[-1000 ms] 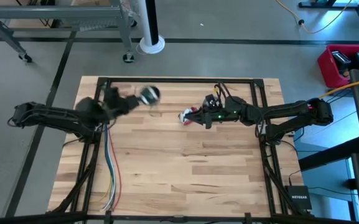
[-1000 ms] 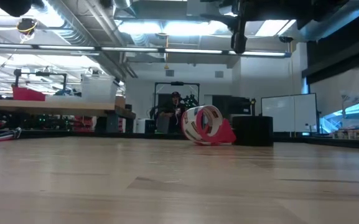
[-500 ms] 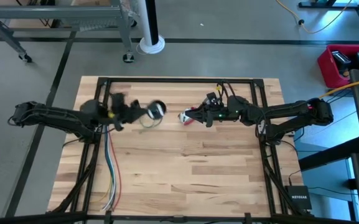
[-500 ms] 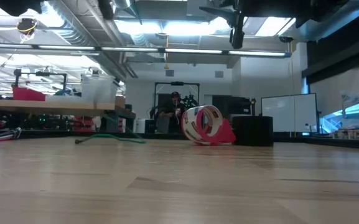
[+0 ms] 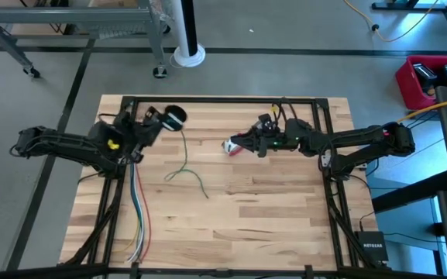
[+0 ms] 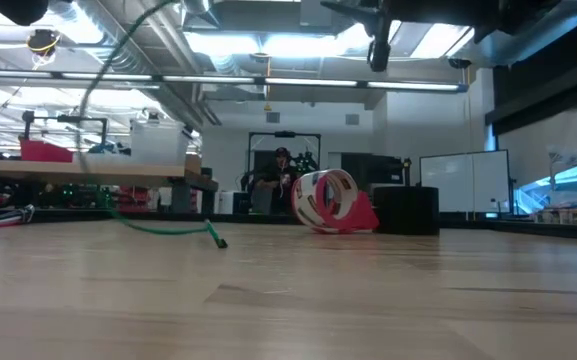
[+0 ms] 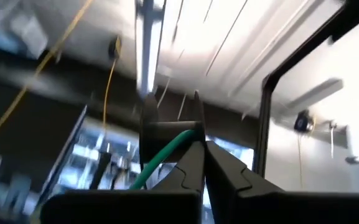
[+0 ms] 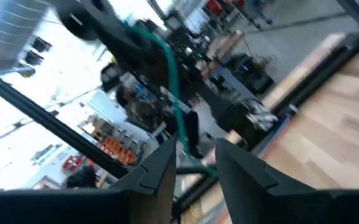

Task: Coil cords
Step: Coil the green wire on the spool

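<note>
My left gripper (image 5: 163,120) is raised over the table's far left and shut on the thin green cord (image 5: 183,159), right by its black round end piece (image 5: 175,118). The cord is uncoiled. In the low view it arcs down (image 6: 163,228) to the table, where its free end (image 6: 218,240) lies. My right gripper (image 5: 246,143) is open, empty and raised, beside the red-and-white tape roll (image 5: 231,146). My left gripper (image 7: 203,149) pinches the green cord (image 7: 167,152) between its two shut fingers, next to the dark end piece (image 7: 163,132). The cord hangs slack below the raised gripper. Its lower stretch and free end (image 5: 205,195) lie on the table.
The tape roll (image 6: 328,200) stands on its edge at the far middle of the table. Long green, yellow, red and white wires (image 5: 136,209) run along the table's left side toward the near edge. A black frame (image 5: 223,99) borders the table.
My left gripper has swung toward the near edge and back toward the far edge. The cord, which was a small bundle at the gripper, has come undone. It now hangs in a long loop with its free end on the table.
</note>
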Controlling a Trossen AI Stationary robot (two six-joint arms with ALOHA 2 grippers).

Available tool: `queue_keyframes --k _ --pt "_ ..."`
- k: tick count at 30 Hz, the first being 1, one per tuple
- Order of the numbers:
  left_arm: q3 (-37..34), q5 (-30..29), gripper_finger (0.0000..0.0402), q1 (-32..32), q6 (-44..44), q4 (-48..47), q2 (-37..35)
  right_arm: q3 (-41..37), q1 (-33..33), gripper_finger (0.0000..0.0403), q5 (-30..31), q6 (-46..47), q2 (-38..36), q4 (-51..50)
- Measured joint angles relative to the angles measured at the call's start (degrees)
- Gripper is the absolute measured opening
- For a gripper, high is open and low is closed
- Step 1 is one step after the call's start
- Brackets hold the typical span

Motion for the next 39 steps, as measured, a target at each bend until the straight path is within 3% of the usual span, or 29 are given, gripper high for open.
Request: queue_keyframes --k 7,13,17,24,39 --pt "0.0 -0.9 0.0000 0.0 -5.2 -18.8 0.1 0.0 0.0 0.0117 7.0 -0.1 0.0 4.4" --pt "0.0 1.6 0.0000 0.0 -4.7 -23.4 0.2 1.4 0.0 0.0117 8.3 2.1 0.0 1.6" --pt "0.0 5.5 0.0000 0.0 -4.9 -26.4 1.6 6.9 0.0 0.0117 5.1 2.0 0.0 -8.5" --pt "0.0 7.1 0.0000 -0.1 -3.9 -27.5 4.4 16.5 0.0 0.0117 1.9 -1.4 0.4 -26.2" --pt "0.0 9.5 0.0000 -0.1 0.3 -27.7 6.5 21.3 0.0 0.0117 -5.3 -1.0 11.0 -28.0"
